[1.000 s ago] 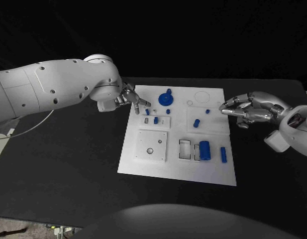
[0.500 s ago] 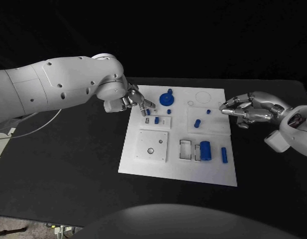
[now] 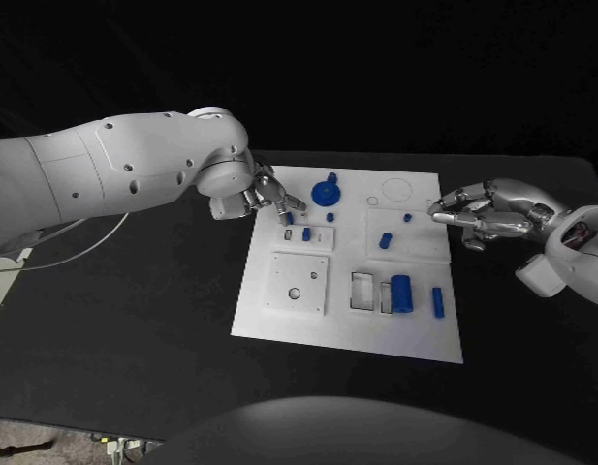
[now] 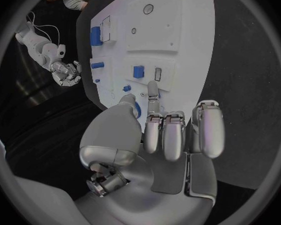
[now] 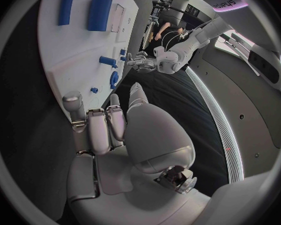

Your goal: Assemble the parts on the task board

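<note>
The white task board (image 3: 348,281) lies mid-table. On it are a round blue part (image 3: 326,192) at the far end, small blue pegs (image 3: 305,233) near the left, a blue cylinder (image 3: 399,293) and a blue bar (image 3: 437,301) at the near right. My left hand (image 3: 264,199) hovers over the board's far left corner, beside the round part (image 4: 138,110), fingers curled with nothing in them. My right hand (image 3: 481,215) sits at the board's right edge, fingers curled together, nothing seen in it. The right wrist view shows the cylinder (image 5: 98,13) and bar (image 5: 67,5).
A square white plate (image 3: 296,283) with a round hole sits on the board's near left, and a rectangular slot (image 3: 361,290) lies beside the cylinder. Black table (image 3: 131,329) surrounds the board on every side.
My left arm has swung a little to the right, bringing its hand further over the board's far left corner. The right hand and the parts have not moved.
</note>
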Available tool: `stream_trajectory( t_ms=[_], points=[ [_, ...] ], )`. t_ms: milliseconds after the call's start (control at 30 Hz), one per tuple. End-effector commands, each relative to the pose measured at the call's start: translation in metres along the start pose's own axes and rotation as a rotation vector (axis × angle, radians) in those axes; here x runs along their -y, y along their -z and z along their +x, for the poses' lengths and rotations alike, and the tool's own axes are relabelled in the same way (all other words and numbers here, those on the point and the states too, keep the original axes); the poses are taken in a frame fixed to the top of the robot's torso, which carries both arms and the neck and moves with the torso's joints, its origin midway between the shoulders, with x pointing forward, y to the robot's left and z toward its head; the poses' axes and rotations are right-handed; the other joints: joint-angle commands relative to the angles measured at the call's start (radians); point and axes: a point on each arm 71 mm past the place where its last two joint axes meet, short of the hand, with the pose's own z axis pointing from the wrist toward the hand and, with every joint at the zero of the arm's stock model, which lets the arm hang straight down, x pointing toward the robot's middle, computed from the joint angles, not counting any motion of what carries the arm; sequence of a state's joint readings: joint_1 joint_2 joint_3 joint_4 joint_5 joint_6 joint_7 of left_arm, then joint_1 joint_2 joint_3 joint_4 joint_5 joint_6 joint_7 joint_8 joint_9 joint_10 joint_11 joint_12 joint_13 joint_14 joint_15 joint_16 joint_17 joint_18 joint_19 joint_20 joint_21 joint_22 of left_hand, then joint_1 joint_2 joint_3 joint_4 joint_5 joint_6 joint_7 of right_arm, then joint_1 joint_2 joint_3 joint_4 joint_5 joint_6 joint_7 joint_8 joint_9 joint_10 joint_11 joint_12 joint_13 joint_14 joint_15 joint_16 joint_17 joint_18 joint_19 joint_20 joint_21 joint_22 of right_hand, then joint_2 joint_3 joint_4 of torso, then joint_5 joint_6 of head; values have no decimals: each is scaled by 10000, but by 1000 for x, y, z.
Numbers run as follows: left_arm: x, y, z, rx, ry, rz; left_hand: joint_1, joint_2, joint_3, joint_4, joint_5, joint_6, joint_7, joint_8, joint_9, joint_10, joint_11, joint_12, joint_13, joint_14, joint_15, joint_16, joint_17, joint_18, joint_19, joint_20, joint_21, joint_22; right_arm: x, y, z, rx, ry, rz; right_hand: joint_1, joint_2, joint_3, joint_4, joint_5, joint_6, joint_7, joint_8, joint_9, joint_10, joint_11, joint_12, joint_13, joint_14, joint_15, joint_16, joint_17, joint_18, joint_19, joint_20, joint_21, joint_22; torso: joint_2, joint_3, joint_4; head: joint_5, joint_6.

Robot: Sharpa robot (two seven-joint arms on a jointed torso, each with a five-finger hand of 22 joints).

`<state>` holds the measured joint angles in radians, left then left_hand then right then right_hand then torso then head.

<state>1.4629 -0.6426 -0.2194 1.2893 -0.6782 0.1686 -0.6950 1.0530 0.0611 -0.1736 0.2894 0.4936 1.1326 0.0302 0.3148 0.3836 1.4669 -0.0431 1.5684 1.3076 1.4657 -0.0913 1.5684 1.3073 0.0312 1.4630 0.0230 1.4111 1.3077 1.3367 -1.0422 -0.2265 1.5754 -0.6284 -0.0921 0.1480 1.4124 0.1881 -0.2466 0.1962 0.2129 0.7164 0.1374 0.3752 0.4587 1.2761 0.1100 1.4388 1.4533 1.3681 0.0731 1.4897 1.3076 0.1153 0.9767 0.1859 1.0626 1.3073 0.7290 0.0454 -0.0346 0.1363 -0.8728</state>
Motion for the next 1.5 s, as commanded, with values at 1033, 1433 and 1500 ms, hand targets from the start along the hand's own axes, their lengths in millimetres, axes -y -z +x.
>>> stream_trajectory(
  t_ms=[1033, 1433, 1500],
  points=[
    [-12, -11, -4, 417, 132, -1769, 434, 72, 132, -8, 230, -84, 81, -230, 154, 1039, 120, 24, 2632, 1051, 123, 24, 2635, 126, 280, 95, -309, 2020, 1, 0, 2, -241, -55, 116, 45, 140, 11, 35, 158, 27, -27, -66, -37, -107, -16, -62, -241, -83, 9, -58, 1531, 118, -102, -14, -84, 916, 4, 5, 2, -42, 2],
    [-13, -14, -3, 339, 109, -1806, 714, 47, 220, -42, 407, -136, 96, -340, 243, 1039, 137, 24, 2632, 1051, 141, 24, 2635, 129, 270, 114, -345, 2016, 1, 1, 2, -265, -61, 134, 63, 147, 19, 25, 181, 29, -28, -71, -41, -116, -16, -66, -246, -90, 9, -61, 1528, 118, -108, -14, -90, 915, 7, 9, -1, -41, 2],
    [-13, -14, -3, 345, 139, -1802, 824, 17, 251, -59, 454, -136, 94, -364, 273, 1039, 137, 24, 2632, 1051, 143, 24, 2635, 131, 268, 117, -355, 2016, 1, 1, 2, -264, -61, 139, 63, 147, 19, 25, 181, 29, -28, -71, -41, -116, -16, -66, -246, -90, 9, -61, 1528, 118, -108, -14, -90, 915, 9, 6, 0, -50, 2]
  ],
)
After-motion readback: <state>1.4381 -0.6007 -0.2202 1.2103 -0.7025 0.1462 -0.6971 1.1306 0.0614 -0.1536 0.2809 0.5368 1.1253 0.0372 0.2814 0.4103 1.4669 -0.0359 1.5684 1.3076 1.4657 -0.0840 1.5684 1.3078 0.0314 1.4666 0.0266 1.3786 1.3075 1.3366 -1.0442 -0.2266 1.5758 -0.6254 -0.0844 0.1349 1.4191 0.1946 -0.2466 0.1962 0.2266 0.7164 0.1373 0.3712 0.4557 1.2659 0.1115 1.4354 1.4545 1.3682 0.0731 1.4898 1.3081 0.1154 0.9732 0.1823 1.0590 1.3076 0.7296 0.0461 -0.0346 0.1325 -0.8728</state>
